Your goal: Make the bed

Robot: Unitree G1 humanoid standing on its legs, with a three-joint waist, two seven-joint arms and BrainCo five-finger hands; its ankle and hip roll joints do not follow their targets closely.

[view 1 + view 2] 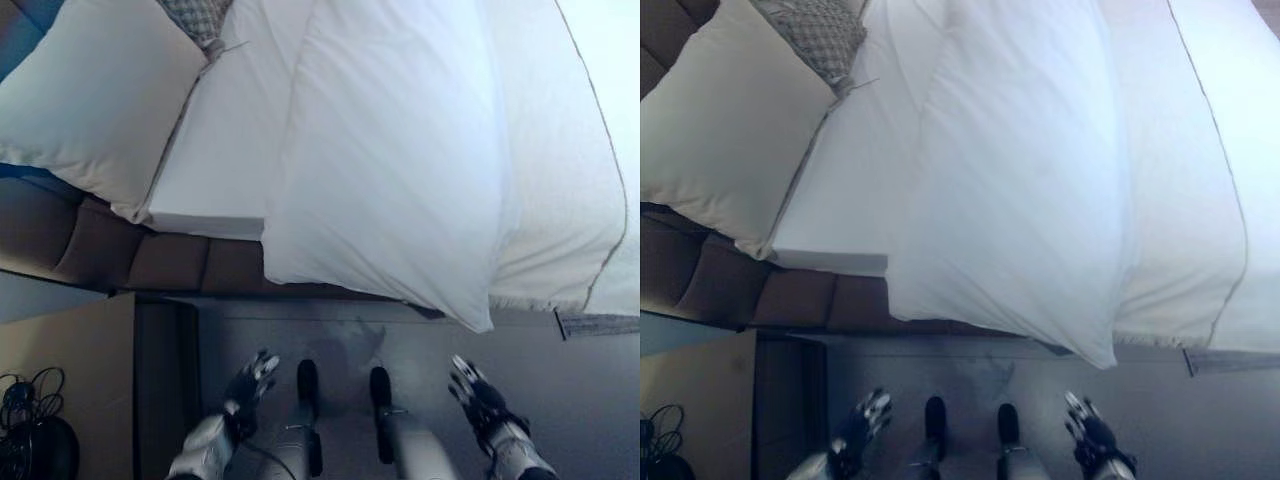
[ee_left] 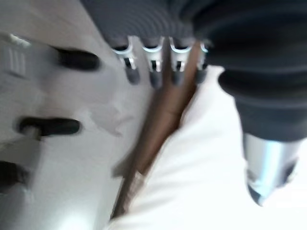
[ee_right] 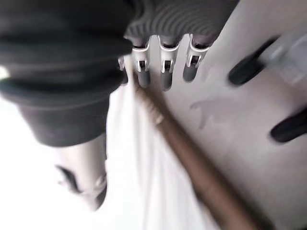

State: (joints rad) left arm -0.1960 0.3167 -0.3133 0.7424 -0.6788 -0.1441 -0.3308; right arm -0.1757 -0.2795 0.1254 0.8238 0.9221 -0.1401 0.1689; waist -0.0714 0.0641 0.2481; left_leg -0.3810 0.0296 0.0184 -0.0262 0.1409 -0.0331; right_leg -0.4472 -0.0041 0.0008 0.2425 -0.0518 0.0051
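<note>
Both hands, left (image 1: 250, 385) and right (image 1: 472, 388), hang low over the floor (image 1: 580, 390), fingers loose and empty. White duvet (image 1: 400, 170) droops over the bed's edge beside a pillow (image 1: 90, 95).

Floor (image 1: 560, 400): bare grey strip between both robot hands and the bed, free to pass.
Left robot hand (image 1: 250, 385): high over the floor, fingers relaxed, nothing held.
Right robot hand (image 1: 472, 388): high over the floor, fingers relaxed, nothing held.
Duvet (image 1: 400, 170): hangs over the near bed edge, its corner dipping toward the floor ahead of the right robot hand.
Bed frame (image 1: 170, 262): brown padded side, blocks the far left.
Pillow (image 1: 90, 100): overhangs the frame, far left.
Cabinet (image 1: 70, 350): stands near left, beside the left robot hand.
</note>
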